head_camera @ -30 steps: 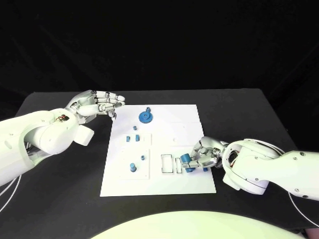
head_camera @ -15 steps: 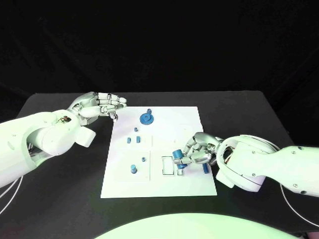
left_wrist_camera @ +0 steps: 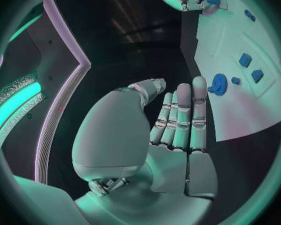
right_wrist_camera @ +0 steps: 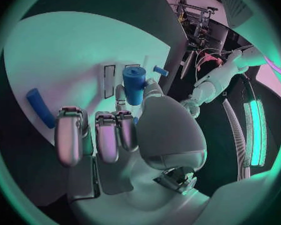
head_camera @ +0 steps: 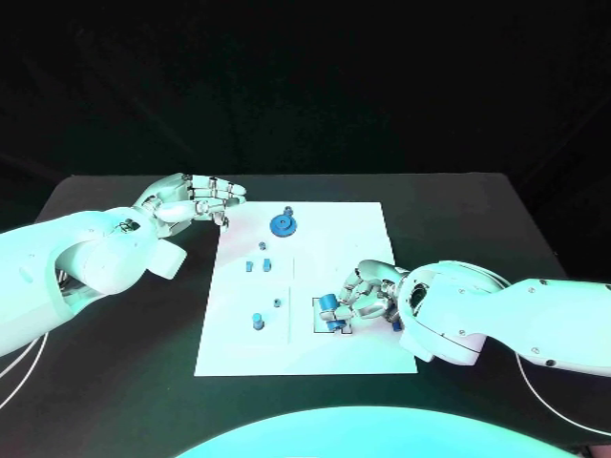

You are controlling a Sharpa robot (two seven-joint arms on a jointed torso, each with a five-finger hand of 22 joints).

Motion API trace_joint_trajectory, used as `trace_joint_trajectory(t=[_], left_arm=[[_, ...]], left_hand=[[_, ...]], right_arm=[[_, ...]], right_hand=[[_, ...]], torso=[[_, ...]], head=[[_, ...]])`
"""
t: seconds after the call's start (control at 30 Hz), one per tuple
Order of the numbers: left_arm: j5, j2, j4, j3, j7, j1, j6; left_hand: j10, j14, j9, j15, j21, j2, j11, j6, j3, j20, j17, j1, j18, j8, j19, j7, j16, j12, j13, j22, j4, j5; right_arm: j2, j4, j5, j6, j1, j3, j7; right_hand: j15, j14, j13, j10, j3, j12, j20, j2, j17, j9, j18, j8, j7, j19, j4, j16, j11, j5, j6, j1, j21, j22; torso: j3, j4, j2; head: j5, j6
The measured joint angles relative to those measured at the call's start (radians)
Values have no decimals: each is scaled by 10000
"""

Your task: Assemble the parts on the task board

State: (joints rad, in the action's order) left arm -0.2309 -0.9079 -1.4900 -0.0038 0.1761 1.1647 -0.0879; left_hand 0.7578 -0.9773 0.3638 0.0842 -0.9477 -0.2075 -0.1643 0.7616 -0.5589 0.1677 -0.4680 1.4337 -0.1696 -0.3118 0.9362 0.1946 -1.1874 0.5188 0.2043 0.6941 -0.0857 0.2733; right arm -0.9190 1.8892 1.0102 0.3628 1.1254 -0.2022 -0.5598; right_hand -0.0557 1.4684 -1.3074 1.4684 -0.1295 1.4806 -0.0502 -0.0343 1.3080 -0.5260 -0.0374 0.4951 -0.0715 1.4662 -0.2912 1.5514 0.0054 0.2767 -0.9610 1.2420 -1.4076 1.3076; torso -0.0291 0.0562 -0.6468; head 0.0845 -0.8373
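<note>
Over the task board (head_camera: 347,250), near its rectangular slots (head_camera: 317,316), we see our right hand (head_camera: 365,295) pinching a blue cylinder (head_camera: 329,303); our left hand (head_camera: 196,199), fingers nearly straight and holding nothing, hovers beside the board's far corner.

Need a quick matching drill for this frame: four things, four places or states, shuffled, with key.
Things:
1. blue cylinder
2. blue gear
3. left hand
4. blue peg

States:
A. lies loose on the task board beside the right hand
B. empty, beside the board's far left corner
C. held by the right hand
D. sits at the board's far end

Pairs: 1-C, 2-D, 3-B, 4-A
</note>
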Motion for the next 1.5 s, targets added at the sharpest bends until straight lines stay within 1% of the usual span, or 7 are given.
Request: trace_joint_trajectory(t=[0.4, 0.6, 0.87, 0.97, 1.1, 1.23, 1.5], left_arm=[[-1, 0, -3, 0, -14, 0, 18], [-1, -4, -5, 0, -19, 0, 22], [-2, -12, -8, 0, -26, 0, 27], [-2, -14, -8, 0, -27, 0, 29], [-2, -17, -9, 0, -32, 0, 29], [-2, -19, -10, 0, -37, 0, 30], [-4, -16, -7, 0, -45, 0, 31]], left_hand=[[0, 0, -1, 0, 0, 0, 0, 0, 0, 0, -1, 0, 0, 0, 0, 0, 0, 0, 0, 1, 0, 0], [-37, 0, -1, 0, 39, 0, -38, -36, 0, 0, 12, 0, 0, -69, 0, 36, 0, 38, 0, 1, 0, 0], [-37, 0, -1, 0, 39, 0, -37, -35, 0, 0, 12, 0, -1, -69, 0, 36, 0, 38, 1, 1, 0, 0], [-37, 0, -1, 0, 39, 0, -38, -36, 0, 0, 12, 0, 0, -69, 0, 36, 0, 38, 0, 1, 0, 0], [-37, 0, -1, 0, 39, 0, -37, -35, 0, 0, 11, 0, 0, -69, 0, 36, 0, 38, 0, 1, 0, 0], [-37, 0, -1, 0, 39, 0, -37, -35, 0, 0, 11, 0, 0, -69, 0, 36, 0, 38, 0, -11, 0, 0], [-37, 0, -1, 0, 39, 0, -37, -35, 0, 0, 11, 0, -1, -69, 0, 36, 0, 38, 0, -11, 0, 0]], right_arm=[[186, -173, 88, -5, -19, 1, -133], [266, -230, 148, -7, -29, 3, -142], [338, -313, 196, -10, -48, 3, -147], [351, -340, 220, -11, -54, 2, -149], [368, -375, 267, -15, -58, 2, -155], [380, -387, 316, -29, -63, 2, -162], [362, -336, 413, -47, -74, 3, -166]], right_hand=[[0, 0, 0, 0, -124, -39, -1, 0, -1, 11, 0, -1, 10, 0, -13, 0, 0, -4, -10, -86, 82, -1], [1, 0, 1, 0, -293, -93, -1, 0, -2, -13, 0, 1, 20, 0, -9, 0, 0, -4, -21, -276, 118, -2], [1, 0, 1, 0, -513, -184, -1, -95, -3, -18, -1, 5, 56, 0, -45, 0, 0, 2, -57, -622, 202, -2], [1, 0, -4, 0, -553, -257, -1, -305, -3, -24, 0, 6, 32, 0, -23, 0, 0, 57, -33, -831, 252, -3], [1, 0, -7, 0, -519, -316, -1, -815, -4, -55, -1, 6, 20, 0, -58, 0, 0, 99, -21, -1342, 289, -3], [1, 0, -7, 0, -506, -316, -1, -880, -4, -55, 0, 6, 21, -1, -70, -38, 0, 99, -21, -1407, 329, 1], [1, 0, -6, 0, -449, -355, -1, -880, -5, -55, 0, 5, 20, -1, -68, -38, 0, 99, -21, -1407, 388, 5]], torso=[[7, -8, 6], [3, -4, 4], [0, -1, 5], [-1, -1, 5], [-2, -3, 5], [0, -4, 6], [6, -12, 6]], head=[[-41, 1], [-67, -4], [-88, -16], [-89, -18], [-97, -22], [-103, -28], [-93, -26]])
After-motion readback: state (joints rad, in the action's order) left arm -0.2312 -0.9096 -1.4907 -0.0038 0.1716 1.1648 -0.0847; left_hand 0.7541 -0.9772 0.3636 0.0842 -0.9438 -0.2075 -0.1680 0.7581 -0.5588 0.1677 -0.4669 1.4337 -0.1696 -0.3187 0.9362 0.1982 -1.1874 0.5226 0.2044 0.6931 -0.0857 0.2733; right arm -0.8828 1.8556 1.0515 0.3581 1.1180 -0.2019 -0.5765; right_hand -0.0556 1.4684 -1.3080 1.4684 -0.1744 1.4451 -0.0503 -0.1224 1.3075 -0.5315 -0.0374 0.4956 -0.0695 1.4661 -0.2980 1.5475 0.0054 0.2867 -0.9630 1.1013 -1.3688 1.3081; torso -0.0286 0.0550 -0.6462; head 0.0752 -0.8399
